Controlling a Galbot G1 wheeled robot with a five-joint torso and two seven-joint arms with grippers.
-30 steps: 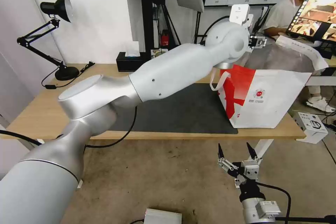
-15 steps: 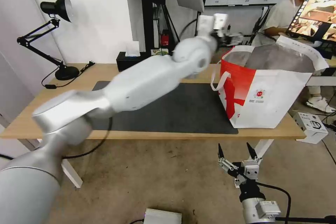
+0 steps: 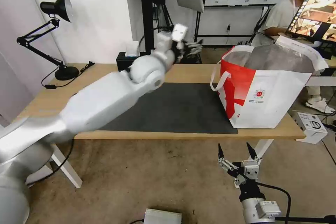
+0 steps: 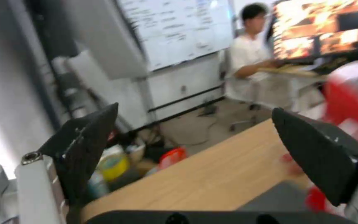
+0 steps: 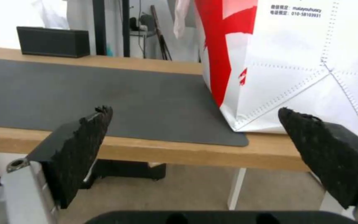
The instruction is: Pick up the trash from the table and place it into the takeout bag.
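- Since half a second ago, we see our left arm has swung away from the takeout bag (image 3: 266, 94) toward the middle of the frame; a second ago its gripper hung over the bag's open mouth.
- Our left gripper (image 3: 190, 47) now sits in the upper centre of the head view, above the far edge of the table (image 3: 196, 71) and well apart from the bag's rim.
- From the left wrist view, its two black fingers (image 4: 88, 146) stand spread wide with nothing between them, and the pale wood of the tabletop lies beyond them.
- We find the takeout bag upright at the right of the frame, on the table's right end, one lower corner resting on the dark grey mat (image 3: 182, 108) and the rest on bare wood.
- Its silver-lined mouth gapes upward; we cannot tell what lies inside it.
- A white loop handle (image 3: 218, 80) hangs down the bag's red side, facing the mat.
- Our right gripper (image 3: 236, 154) waits at the lower right of the frame, below the table's near edge and in front of the bag, fingertips pointing up.
- In the right wrist view its rough black fingers (image 5: 84, 146) are likewise splayed and hold nothing; between them we look at the mat's near corner and the bag's white-and-red wall.
- A black tissue box (image 3: 131, 61) stands at the table's far edge, behind our left arm, and a black desk lamp (image 3: 52, 35) occupies the upper left.
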